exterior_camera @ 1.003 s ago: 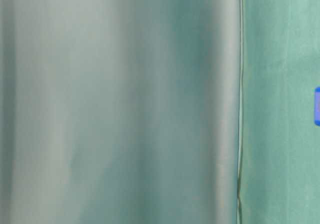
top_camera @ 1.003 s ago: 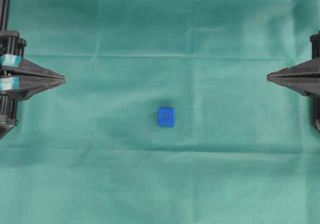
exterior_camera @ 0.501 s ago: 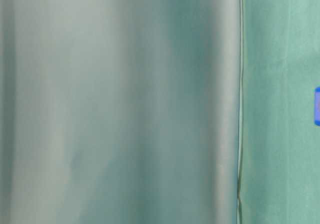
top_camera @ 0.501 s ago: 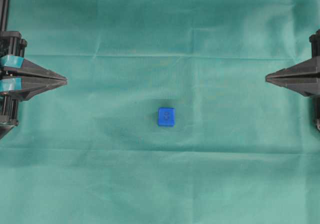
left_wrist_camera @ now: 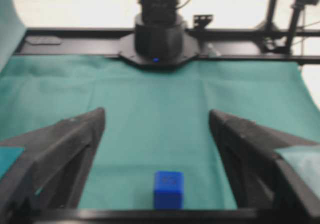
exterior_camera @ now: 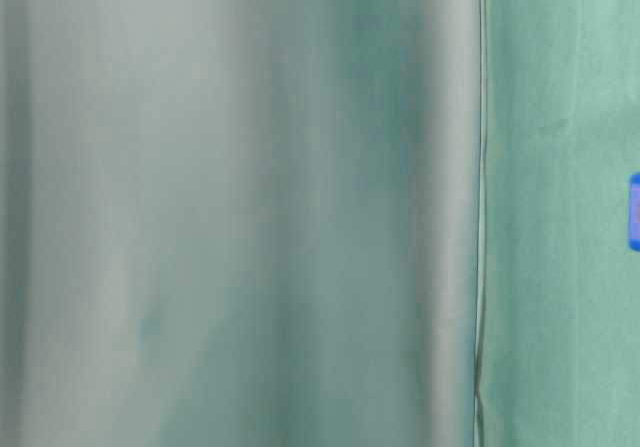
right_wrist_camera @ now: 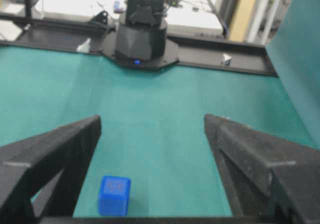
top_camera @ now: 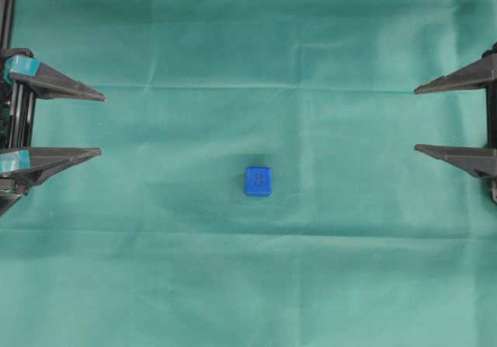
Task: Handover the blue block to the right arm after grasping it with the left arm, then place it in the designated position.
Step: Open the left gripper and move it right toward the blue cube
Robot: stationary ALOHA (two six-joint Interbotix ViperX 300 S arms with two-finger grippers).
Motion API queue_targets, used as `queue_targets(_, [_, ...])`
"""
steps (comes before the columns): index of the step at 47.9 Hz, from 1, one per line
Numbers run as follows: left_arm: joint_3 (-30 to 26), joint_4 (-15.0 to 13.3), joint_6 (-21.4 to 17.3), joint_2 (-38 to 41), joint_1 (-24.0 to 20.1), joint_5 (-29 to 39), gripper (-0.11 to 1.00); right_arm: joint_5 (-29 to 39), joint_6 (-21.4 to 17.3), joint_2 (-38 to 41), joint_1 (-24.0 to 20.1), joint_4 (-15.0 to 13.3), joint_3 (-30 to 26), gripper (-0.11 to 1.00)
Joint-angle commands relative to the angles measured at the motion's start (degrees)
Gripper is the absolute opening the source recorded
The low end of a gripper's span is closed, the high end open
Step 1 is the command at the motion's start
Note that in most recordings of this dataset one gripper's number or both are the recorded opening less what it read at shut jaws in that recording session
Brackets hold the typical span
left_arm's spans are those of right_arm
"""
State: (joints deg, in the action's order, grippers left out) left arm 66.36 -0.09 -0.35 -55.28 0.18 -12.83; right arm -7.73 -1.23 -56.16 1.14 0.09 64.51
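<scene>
The blue block sits alone on the green cloth near the middle of the overhead view, with a faint dark mark on top. It also shows low in the left wrist view as the blue block and low left in the right wrist view as the blue block. At the left edge my left gripper, with teal tape bands, stands open and far from the block. Opposite it at the right edge, my right gripper is open too, nothing between its fingers. I cannot make out the designated position on the cloth.
Green cloth covers the whole table, with faint fold lines. The right arm's black base stands at the far side in the left wrist view, the left arm's base in the right wrist view. A blurred green surface fills most of the table-level view.
Both grippers have gone from shut to wide open. The arms stay at their edges and the blue block has not moved.
</scene>
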Motion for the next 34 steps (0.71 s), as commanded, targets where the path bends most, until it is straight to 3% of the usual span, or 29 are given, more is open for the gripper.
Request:
queue_targets(1, [-1.6,0.1,0.0,0.4,-0.3,-0.3,1.00,-0.4,-0.1,0.3,0.3,0.2,-1.5,0.93])
queue_targets(16, [-2.2,0.1,0.2,2.4,-0.3,-0.7,1.00,-0.4,-0.1,0.3,0.3,0.2,-1.5,0.93])
queue_targets(34, [-10.2,0.1,0.4,17.8,0.3,-6.6,1.00,-0.4,0.0,0.4,0.4,0.0,-1.5,0.93])
